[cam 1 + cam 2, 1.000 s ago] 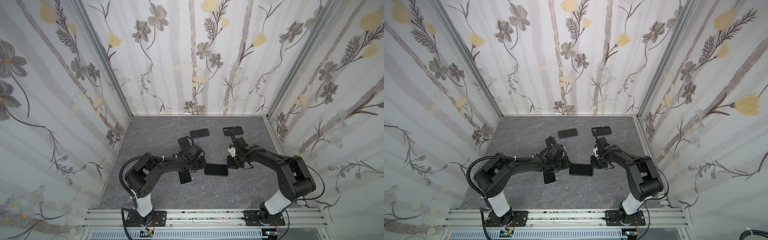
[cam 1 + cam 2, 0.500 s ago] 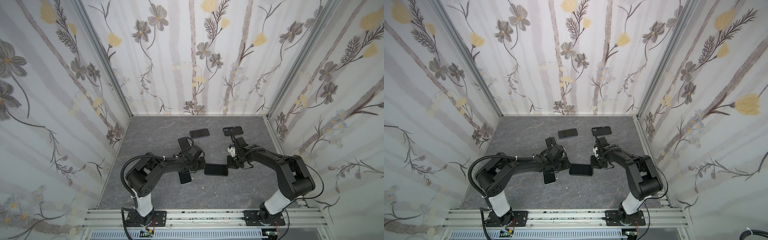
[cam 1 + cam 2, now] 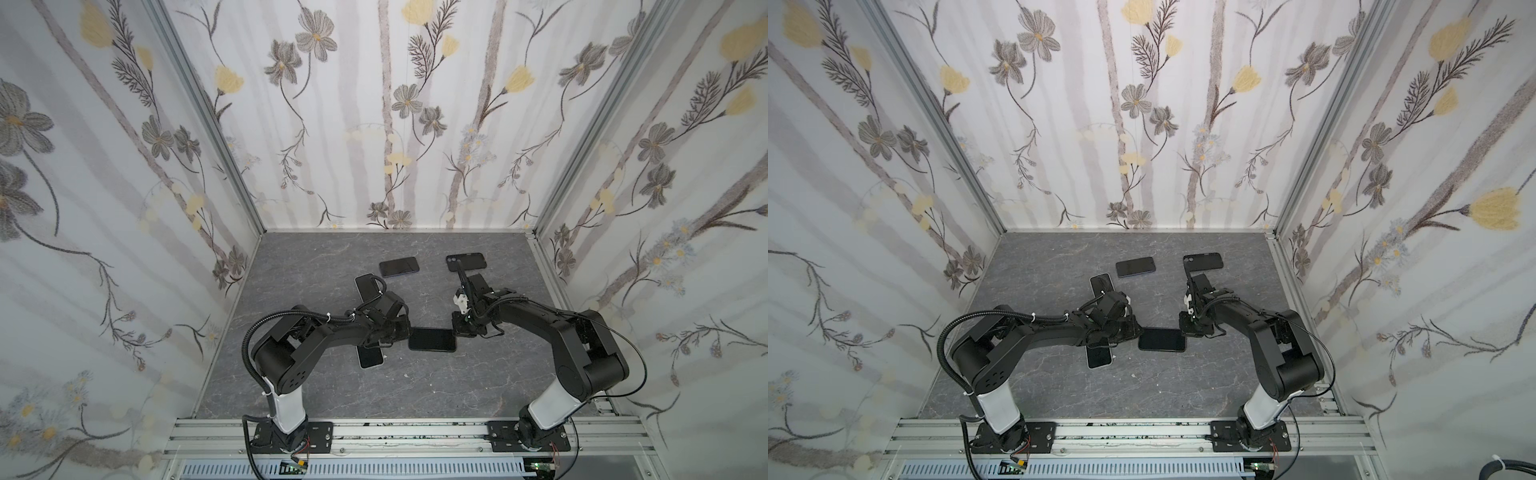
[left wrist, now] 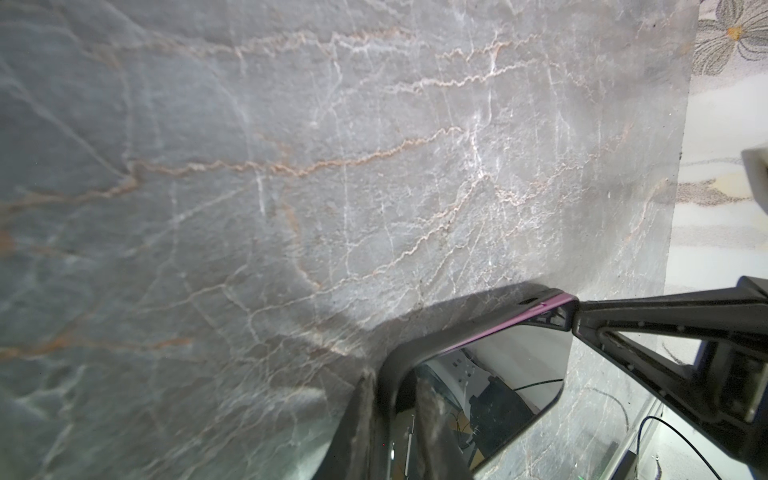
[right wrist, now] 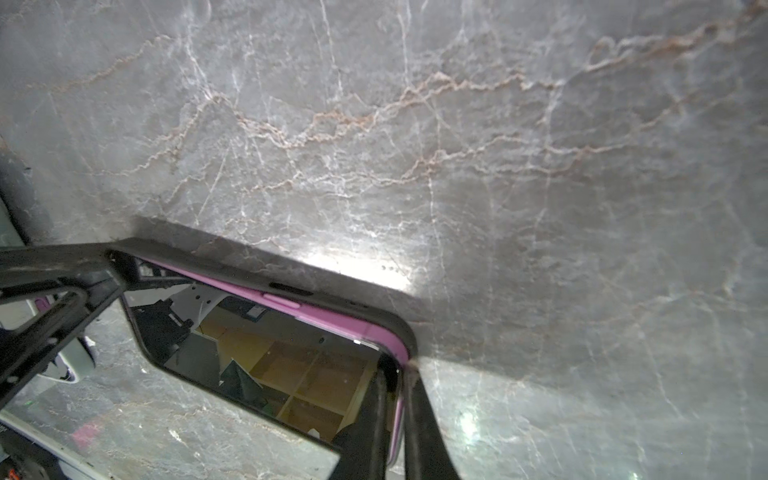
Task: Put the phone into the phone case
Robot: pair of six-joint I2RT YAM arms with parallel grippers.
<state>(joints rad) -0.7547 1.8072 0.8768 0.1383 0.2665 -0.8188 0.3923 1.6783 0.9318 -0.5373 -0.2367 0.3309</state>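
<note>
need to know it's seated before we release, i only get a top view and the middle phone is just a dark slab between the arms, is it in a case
observer: Yes. The right wrist view shows a pink phone sitting in a black case.
operator: fully in
observer: Cannot tell. A pink strip shows just inside the case's rim along one long side.
operator: hands gripping it
observer: Each wrist view shows its own hand pinching a short end: left hand, right hand.
</note>
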